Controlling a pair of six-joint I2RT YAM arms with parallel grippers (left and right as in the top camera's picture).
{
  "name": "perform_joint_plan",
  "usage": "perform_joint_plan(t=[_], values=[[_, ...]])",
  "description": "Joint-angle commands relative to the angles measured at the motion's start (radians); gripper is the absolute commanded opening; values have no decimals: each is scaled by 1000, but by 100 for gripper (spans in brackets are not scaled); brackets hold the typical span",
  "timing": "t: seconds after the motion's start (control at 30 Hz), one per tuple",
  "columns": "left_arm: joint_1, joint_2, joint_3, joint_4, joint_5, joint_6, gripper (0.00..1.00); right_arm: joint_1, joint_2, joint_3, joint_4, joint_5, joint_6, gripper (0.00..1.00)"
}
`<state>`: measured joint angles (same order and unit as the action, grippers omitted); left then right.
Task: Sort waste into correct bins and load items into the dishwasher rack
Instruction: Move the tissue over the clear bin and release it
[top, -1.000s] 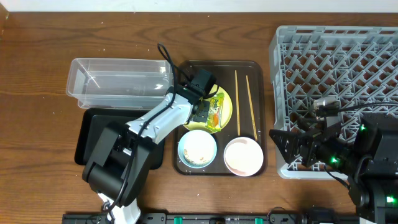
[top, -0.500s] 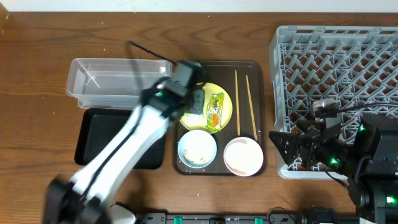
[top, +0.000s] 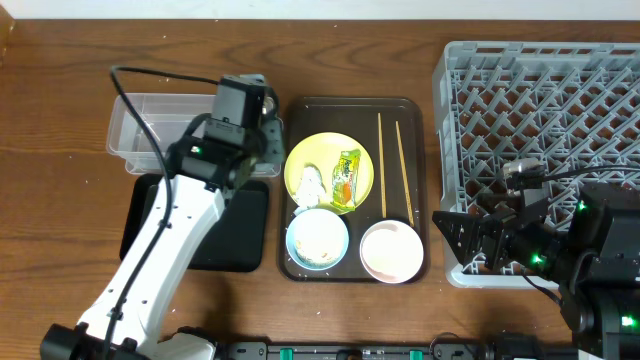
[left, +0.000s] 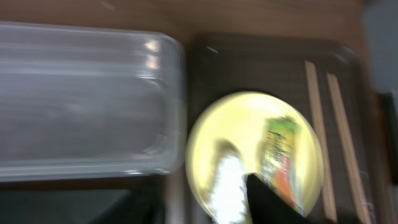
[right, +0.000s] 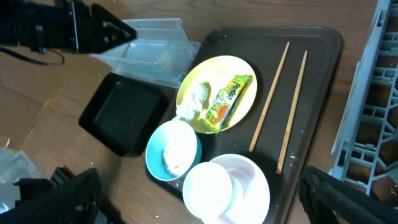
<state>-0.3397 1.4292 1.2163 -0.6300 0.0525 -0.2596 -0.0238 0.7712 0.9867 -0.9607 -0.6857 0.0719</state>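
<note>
The green-and-orange wrapper lies on the pale yellow plate, next to a heap of white scraps. My left gripper hangs over the right end of the clear tub, left of the plate. In its blurred wrist view the fingers stand apart with nothing between them, above the wrapper and scraps. My right gripper is open by the rack; its wrist view looks down on the pinkish-white bowl. The blue bowl holds scraps. Two chopsticks lie on the brown tray.
The shallow black tray sits in front of the clear tub, partly under my left arm. The brown serving tray carries the plate, both bowls and the chopsticks. The grey rack fills the right side beside my right arm.
My left arm has risen off the plate and swung left to the tub's end, its jaws opening. The wrapper stays on the plate. The right arm has not moved.
</note>
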Motion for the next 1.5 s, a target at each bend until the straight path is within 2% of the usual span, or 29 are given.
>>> perform_joint_plan(t=[0.0, 0.07, 0.17, 0.47, 0.5, 0.53, 0.63, 0.67, 0.93, 1.07, 1.2, 1.23, 1.27, 1.3, 1.33, 1.37, 1.47], values=[[-70, 42, -44, -10, 80, 16, 58, -8, -2, 18, 3, -18, 10, 99], [-118, 94, -66, -8, 2, 15, 62, -8, -2, 18, 3, -18, 9, 99], [-160, 193, -80, -3, -111, 10, 63, -8, -2, 18, 0, -18, 10, 99], [-164, 438, -80, 93, -93, 0, 62, -8, -2, 18, -1, -19, 10, 99], [-164, 446, -80, 99, -72, 0, 59, -8, -2, 18, -1, -19, 10, 99], [-164, 447, -80, 102, -54, 0, 51, -8, -2, 18, -1, -19, 10, 99], [-164, 435, -72, 93, -30, 0, 15, -8, -2, 18, 0, -18, 10, 99], [-164, 422, -66, 86, -31, 0, 8, -8, -2, 18, 0, -18, 10, 99], [-106, 188, -25, 12, -69, 0, 6, -8, -2, 18, 0, -18, 9, 99], [-19, 69, -25, 14, -178, 0, 6, -8, -2, 18, 5, -18, 9, 99], [95, 67, -25, 77, -256, 4, 6, -8, -2, 18, 10, -18, 9, 99], [119, 79, -25, 97, -254, 4, 12, -8, -2, 18, 10, -18, 9, 99], [144, 100, -25, 124, -252, 4, 47, -8, -2, 18, 10, -18, 9, 99], [156, 113, -25, 140, -252, 5, 69, -8, -2, 18, 10, -18, 10, 99], [167, 127, -25, 155, -248, 21, 77, -8, -2, 18, 10, -18, 9, 99], [172, 132, -24, 158, -243, 37, 79, -8, -2, 18, 9, -18, 9, 99], [166, 122, -24, 137, -207, 38, 80, -8, -2, 18, 2, -18, 9, 99]])
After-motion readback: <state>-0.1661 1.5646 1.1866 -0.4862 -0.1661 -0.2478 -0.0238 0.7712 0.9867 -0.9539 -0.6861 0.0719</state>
